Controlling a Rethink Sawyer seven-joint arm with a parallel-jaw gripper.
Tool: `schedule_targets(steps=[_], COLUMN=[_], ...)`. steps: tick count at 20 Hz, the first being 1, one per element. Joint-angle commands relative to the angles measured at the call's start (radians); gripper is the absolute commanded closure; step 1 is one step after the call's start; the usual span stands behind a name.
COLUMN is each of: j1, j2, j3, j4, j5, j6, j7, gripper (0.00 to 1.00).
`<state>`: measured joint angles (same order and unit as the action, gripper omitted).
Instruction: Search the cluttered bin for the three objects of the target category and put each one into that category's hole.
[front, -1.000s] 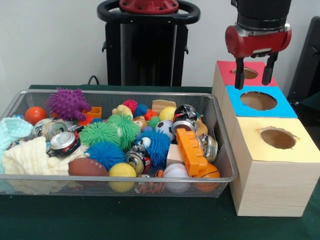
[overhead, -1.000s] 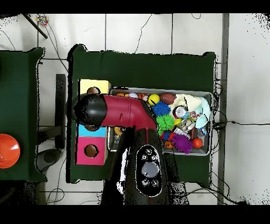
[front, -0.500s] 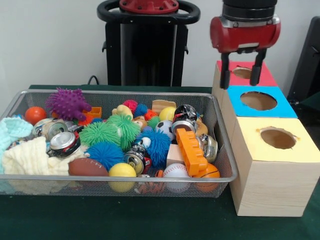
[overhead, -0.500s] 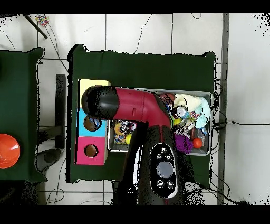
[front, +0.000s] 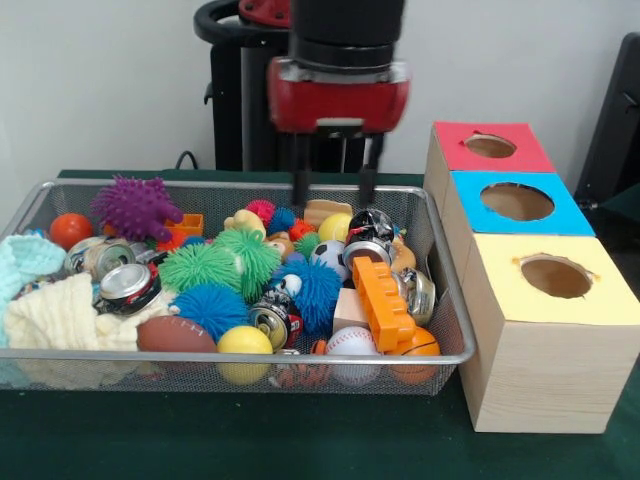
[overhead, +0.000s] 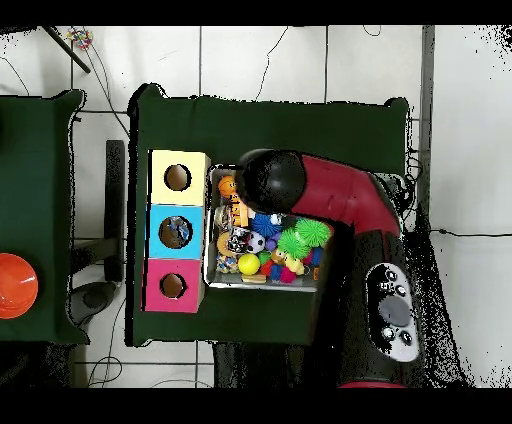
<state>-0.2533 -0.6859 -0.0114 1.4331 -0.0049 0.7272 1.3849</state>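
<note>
Hand (front: 335, 186) empty, fingers apart, above the bin's (front: 452, 330) front half. Bin crowded; a pick likely remains. Holes' contents unseen.

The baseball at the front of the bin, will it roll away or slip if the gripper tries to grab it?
The baseball is round and smooth, so it may slip from a narrow pinch. Rolling far seems unlikely: it sits wedged against the basket's front wall, between a basketball and a yellow ball. It looks rigid, so it probably will not squash.
</note>
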Motion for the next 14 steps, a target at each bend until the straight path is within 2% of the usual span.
schedule_targets(steps=[1, 6, 14], j1=[-0.137, -0.194, -0.242], j2=[0.089, 0.098, 0.100], j3=[0.076, 0.121, 0.161], j4=[-0.063, -0.097, -0.123], j5=[-0.088, -0.106, -0.128], j6=[-0.016, 0.026, 0.054], j7=[-0.095, -0.123, -0.122], gripper=[0.00, 0.00, 0.00])
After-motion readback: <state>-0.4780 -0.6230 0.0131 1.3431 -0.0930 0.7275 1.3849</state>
